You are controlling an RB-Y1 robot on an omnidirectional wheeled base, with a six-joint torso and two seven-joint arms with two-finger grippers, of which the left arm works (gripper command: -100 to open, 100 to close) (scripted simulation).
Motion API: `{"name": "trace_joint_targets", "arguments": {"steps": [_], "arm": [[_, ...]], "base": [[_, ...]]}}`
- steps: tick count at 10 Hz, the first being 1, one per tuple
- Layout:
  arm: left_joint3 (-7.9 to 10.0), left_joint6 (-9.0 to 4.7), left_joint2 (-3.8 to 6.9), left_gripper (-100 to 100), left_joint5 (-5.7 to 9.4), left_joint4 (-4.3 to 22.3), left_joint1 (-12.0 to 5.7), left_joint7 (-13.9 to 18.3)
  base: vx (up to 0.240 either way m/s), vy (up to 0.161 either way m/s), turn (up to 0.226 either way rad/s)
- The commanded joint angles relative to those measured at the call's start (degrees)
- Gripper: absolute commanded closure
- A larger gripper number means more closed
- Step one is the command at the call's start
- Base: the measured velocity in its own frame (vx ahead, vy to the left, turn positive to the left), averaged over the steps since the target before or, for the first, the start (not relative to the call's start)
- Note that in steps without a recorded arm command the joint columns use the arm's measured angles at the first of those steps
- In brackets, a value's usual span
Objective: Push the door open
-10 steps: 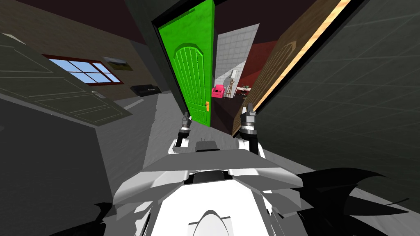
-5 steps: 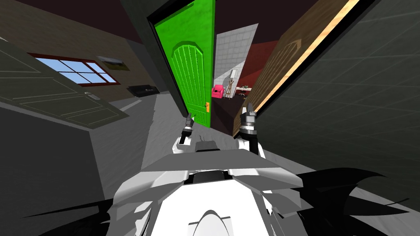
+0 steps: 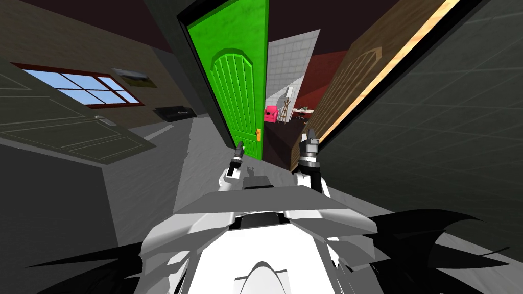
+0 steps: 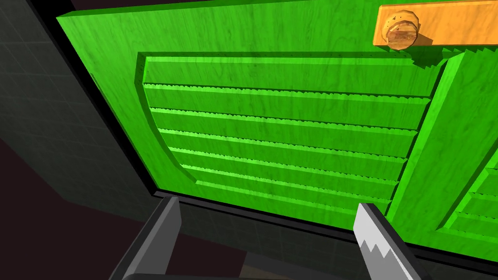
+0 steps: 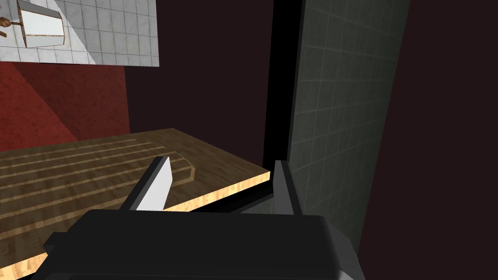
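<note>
Facing green door (image 3: 240,87), ajar, knob (image 4: 400,30) at free edge; left gripper (image 4: 268,206) open, empty, near panel (image 4: 282,141) toward hinge edge. Approach step; next: press nearer knob. Right gripper (image 5: 222,163) open, empty, beside wooden door (image 5: 97,165)

Bright green door (image 4: 272,136) with faint dark wood grain and an arched panel of ridged stripes; orange plate (image 4: 452,22) and speckled tan-orange knob (image 4: 400,30) on it; brown door (image 3: 352,81) with paler stripes and a pale yellow grained edge; dark grey-green wall (image 3: 444,127) crossed by a thin grid of tile lines; white tiled wall (image 3: 291,61); deep red wall (image 3: 317,76); pink armchair (image 3: 270,114); red-framed window (image 3: 76,88) showing blue sky; grey floor (image 3: 168,168).
</note>
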Motion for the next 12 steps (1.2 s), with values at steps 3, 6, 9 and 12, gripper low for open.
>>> {"name": "trace_joint_targets", "arguments": {"steps": [3,6,9,12], "arm": [[-0.60,-0.05,0.00,-100,0.33,6.18,-3.80,0.23],[-1.11,-0.14,-0.35,-100,0.53,11.51,-6.94,0.28],[-1.62,-0.23,-0.78,-100,0.73,16.53,-10.03,0.33],[-2.10,-0.31,-1.38,-100,0.92,21.28,-12.94,0.38]], "base": [[0.088,0.044,-0.038],[0.103,0.042,-0.034],[0.085,0.046,-0.038],[0.091,0.043,-0.034]]}}
